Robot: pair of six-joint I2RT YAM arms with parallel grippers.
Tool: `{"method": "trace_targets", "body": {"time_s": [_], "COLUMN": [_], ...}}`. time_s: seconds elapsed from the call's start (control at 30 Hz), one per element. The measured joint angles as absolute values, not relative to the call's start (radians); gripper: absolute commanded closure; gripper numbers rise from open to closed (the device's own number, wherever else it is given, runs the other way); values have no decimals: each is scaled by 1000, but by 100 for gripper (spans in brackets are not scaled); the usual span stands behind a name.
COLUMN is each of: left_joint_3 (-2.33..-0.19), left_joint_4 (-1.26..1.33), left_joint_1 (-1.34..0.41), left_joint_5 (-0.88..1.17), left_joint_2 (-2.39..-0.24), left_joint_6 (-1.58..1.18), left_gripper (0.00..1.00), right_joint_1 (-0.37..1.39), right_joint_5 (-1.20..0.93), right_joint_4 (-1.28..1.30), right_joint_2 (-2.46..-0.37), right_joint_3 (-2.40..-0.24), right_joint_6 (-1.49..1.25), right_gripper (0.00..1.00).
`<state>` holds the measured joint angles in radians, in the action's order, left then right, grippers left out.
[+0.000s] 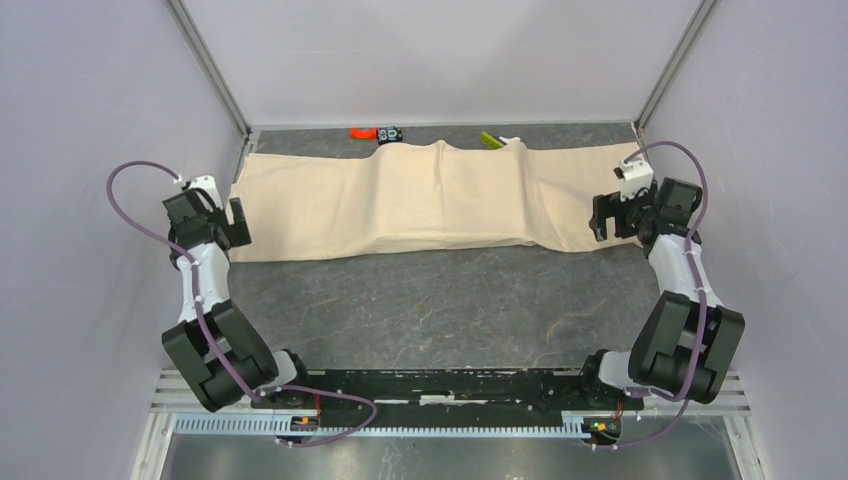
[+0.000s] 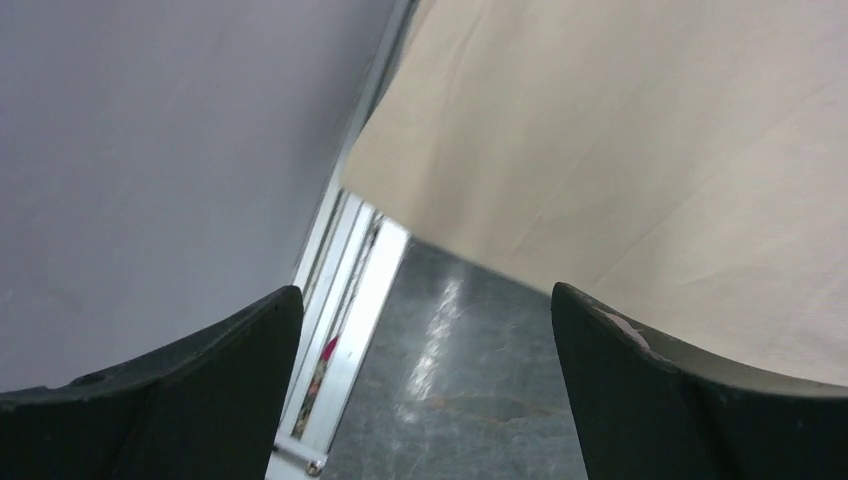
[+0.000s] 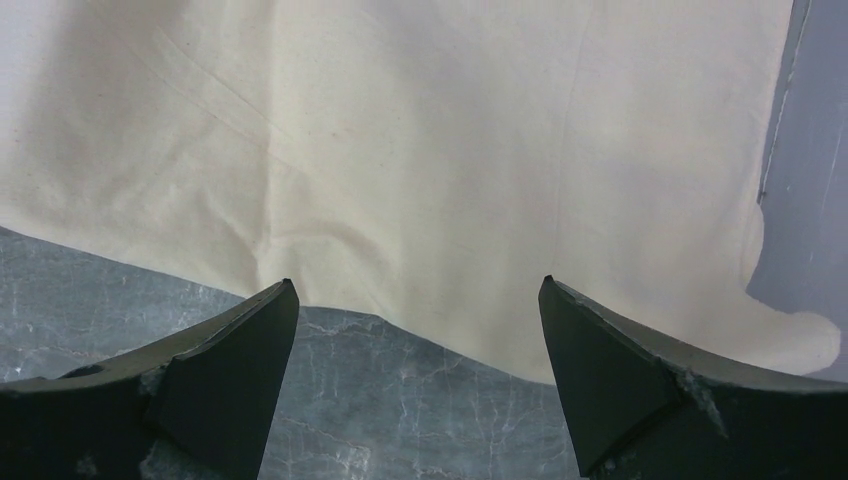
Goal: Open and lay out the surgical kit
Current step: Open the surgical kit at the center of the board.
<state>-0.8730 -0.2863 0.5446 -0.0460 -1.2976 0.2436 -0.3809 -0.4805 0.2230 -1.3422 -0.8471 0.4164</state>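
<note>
Cloth (image 1: 420,205) spans the worktop's (image 1: 430,300) far edge. Wrist views show left gripper (image 2: 427,290) and right gripper (image 3: 418,282) agape, empty. Only the overhead view shows the orange piece (image 1: 358,132).

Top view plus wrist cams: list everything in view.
cloth wrap: one, beige, spread wide across the table's far half
orange piece: one, orange, far edge, behind the cloth
black piece: one, black, just right of the orange one
small object: one, yellow-green and white, far edge, right of centre
table: one, dark grey marbled
left end effector: one, black, open, at the cloth's left end
right end effector: one, black, open, at the cloth's right end
</note>
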Motion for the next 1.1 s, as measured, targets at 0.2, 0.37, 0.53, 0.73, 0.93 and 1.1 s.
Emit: {"method": "trace_targets", "body": {"time_s": [0.2,0.37,0.53,0.73,0.93,1.1], "left_joint_3": [-1073,-1291,-1587,-2030,-2169,-2157], "left_joint_4": [-303,-272,-272,-358,-436,-443], "left_joint_1": [369,102,-23,-97,-131,-134], "left_joint_5": [168,278,341,352,356,392], "left_joint_2": [-1372,-1575,-1879,-2268,-2440,-2444], "left_joint_6": [192,104,1,-116,-220,-263], "left_gripper": [0,2,6,9,18,37], "right_joint_1": [-281,-174,-90,-45,-43,-43], "right_joint_5": [-445,-445,-466,-487,-488,-488], "right_joint_4": [220,194,168,151,145,142], "right_joint_2": [-1393,-1515,-1659,-1727,-1732,-1733], "right_joint_3": [-929,-1069,-1211,-1246,-1246,-1245], "right_joint_6": [406,345,263,201,186,186], "right_gripper": [2,2,2,2,2,2]}}
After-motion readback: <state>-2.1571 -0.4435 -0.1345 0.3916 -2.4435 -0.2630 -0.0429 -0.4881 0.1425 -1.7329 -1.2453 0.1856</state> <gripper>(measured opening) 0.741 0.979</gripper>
